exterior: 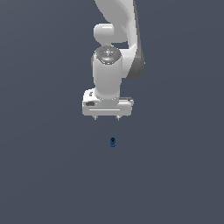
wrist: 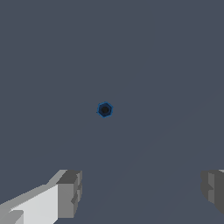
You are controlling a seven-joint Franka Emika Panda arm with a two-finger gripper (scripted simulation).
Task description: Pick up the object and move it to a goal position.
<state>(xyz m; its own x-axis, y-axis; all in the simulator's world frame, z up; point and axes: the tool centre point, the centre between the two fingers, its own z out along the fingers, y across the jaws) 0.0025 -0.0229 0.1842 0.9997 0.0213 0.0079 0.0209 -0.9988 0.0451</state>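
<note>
One item, exterior view: the object (exterior: 113,141), a tiny blue, roughly cylindrical piece with a darker top, lies on a flat slate-grey ground (exterior: 43,175), below my gripper (exterior: 106,117) in the picture and apart from it. My arm (exterior: 114,48) is smooth white with grey joints; its upper part is cut off by the frame.

Wrist view: the object (wrist: 104,110) shows as a faceted blue ring around a dark centre. My blocky grey fingertips (wrist: 70,192) stand wide apart, released, holding nothing; one is cut by the edge.

No legible text or markings.
</note>
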